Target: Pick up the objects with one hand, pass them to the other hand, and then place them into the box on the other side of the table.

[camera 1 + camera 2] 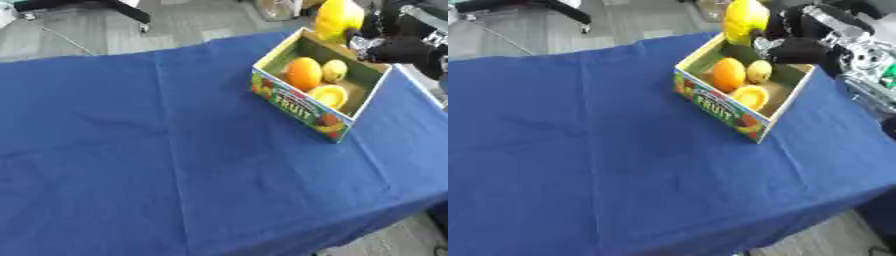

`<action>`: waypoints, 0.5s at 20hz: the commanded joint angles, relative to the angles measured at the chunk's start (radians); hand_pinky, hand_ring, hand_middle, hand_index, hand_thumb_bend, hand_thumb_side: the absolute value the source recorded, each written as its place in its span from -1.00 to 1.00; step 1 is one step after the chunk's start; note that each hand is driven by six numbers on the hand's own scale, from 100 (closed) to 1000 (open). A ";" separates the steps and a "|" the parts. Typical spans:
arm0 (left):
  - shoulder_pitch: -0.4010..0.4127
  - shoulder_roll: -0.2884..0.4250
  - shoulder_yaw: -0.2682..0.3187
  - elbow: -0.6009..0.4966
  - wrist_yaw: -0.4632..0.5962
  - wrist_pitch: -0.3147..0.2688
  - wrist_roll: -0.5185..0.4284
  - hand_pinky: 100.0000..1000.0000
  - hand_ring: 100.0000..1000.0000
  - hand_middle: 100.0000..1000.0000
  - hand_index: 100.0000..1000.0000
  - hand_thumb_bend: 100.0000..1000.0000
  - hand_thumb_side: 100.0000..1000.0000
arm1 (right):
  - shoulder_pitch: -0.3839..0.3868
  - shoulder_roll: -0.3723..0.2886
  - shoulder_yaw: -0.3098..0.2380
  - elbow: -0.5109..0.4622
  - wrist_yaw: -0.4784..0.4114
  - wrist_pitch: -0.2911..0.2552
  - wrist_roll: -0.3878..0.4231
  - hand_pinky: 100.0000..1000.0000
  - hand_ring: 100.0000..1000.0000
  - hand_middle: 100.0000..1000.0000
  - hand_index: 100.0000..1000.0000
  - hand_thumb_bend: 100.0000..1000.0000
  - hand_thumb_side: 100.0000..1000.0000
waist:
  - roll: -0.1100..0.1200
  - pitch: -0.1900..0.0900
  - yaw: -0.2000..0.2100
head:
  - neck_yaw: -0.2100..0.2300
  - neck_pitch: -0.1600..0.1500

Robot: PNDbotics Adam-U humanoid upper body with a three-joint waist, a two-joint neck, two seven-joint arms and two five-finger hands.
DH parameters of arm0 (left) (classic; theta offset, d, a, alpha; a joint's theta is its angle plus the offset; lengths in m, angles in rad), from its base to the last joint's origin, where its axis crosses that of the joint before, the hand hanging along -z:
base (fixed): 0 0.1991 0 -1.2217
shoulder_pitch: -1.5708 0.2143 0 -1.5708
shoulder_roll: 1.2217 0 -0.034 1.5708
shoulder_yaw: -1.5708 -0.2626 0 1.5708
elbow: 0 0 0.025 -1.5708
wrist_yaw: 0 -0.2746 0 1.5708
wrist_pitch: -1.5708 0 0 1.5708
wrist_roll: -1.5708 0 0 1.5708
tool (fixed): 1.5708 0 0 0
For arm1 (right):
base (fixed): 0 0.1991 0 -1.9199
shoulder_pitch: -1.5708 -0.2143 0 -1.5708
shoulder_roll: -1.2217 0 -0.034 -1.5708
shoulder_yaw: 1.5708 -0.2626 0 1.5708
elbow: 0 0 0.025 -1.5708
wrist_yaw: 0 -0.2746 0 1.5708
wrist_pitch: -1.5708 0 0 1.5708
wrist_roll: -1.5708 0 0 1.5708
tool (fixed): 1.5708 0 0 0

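A cardboard fruit box [297, 107] with a printed front stands on the blue cloth at the right side of the table. Inside lie an orange [304, 73], a small lemon [334, 70] and a yellow round piece [329, 95]. Over the box's far corner hangs a large yellow fruit [744, 17], and my black right hand [798, 45] is curled against its right side, holding it. The arm comes in from the upper right. My left hand shows in neither view.
The blue tablecloth [131, 150] covers the whole table; its near right edge drops off at the lower right. Beyond the far edge is grey floor with a black chair leg [127, 12].
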 commanded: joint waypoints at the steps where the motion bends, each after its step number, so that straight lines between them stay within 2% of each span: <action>1: -0.004 0.005 0.029 -0.029 0.017 0.003 0.026 0.47 0.19 0.17 0.40 0.43 -0.28 | 0.011 -0.041 -0.027 -0.009 0.040 0.013 -0.027 0.12 0.49 -0.16 -0.01 -0.88 -0.98 | 0.015 -0.002 0.004 | -0.011 -0.019; 5: -0.006 -0.004 0.039 -0.044 0.020 0.003 0.037 0.46 0.19 0.16 0.40 0.42 -0.28 | 0.031 -0.036 -0.033 0.019 0.091 0.026 -0.057 0.12 0.48 -0.17 -0.01 -0.85 -1.00 | 0.020 0.011 0.016 | -0.021 -0.031; 10: -0.013 -0.011 0.042 -0.049 0.025 0.004 0.043 0.46 0.18 0.16 0.39 0.41 -0.28 | 0.032 -0.016 -0.033 0.104 0.158 0.020 -0.077 0.13 0.47 -0.17 -0.02 -0.82 -1.00 | 0.025 0.026 0.031 | -0.026 -0.043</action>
